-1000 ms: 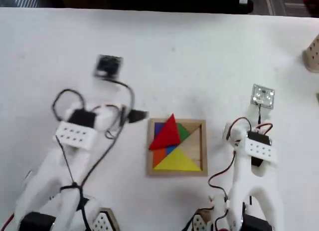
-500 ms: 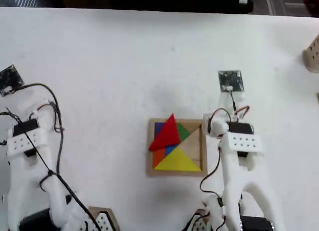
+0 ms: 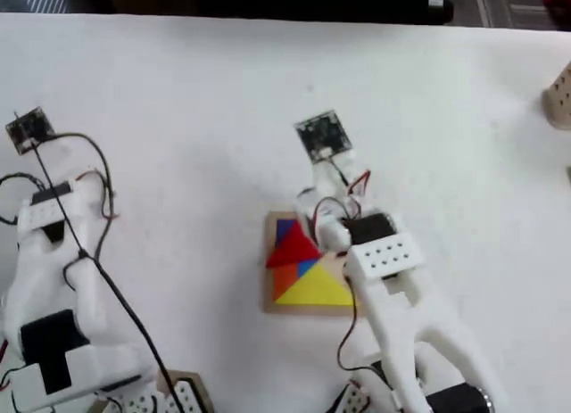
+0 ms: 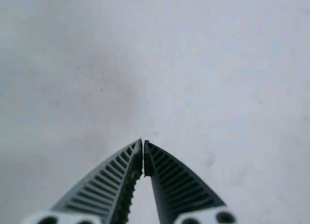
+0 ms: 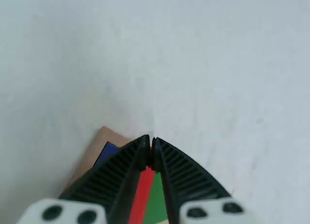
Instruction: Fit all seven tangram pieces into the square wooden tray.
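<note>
Tangram pieces lie straight below my right jaws, which are pinched tip to tip with nothing between them: red triangle, green piece, blue piece by the wooden tray corner. From above, the red triangle appears to ride across its neighbours toward the tray's 11 o'clock corner rather than sit flush. A careless poke could tip it over the rim, lift the orange piece and yellow triangle, or skid the tray across the table. My left jaws, likewise pinched empty, hang over bare table at 9 o'clock.
</note>
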Robot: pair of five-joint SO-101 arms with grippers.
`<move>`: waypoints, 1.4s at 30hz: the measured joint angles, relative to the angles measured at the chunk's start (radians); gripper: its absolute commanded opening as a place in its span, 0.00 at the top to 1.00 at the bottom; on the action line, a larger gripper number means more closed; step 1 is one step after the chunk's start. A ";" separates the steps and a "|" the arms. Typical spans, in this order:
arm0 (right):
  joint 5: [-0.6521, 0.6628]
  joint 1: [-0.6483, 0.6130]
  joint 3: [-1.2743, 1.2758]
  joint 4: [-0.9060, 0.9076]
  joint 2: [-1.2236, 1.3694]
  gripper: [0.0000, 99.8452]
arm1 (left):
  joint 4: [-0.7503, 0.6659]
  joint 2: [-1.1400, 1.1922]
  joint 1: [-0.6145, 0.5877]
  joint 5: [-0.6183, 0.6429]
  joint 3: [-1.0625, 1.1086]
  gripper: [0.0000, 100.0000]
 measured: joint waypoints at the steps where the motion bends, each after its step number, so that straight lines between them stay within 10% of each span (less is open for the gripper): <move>1: 0.021 -0.005 0.000 -0.025 0.011 0.98 | 0.000 0.000 0.003 0.000 0.000 0.98; 18: 0.075 0.026 -0.163 -0.074 0.434 0.98 | 0.000 0.008 0.023 -0.037 0.000 0.98; 42: 0.080 0.130 -0.071 0.199 0.172 0.98 | 0.000 0.008 0.029 -0.100 0.000 0.98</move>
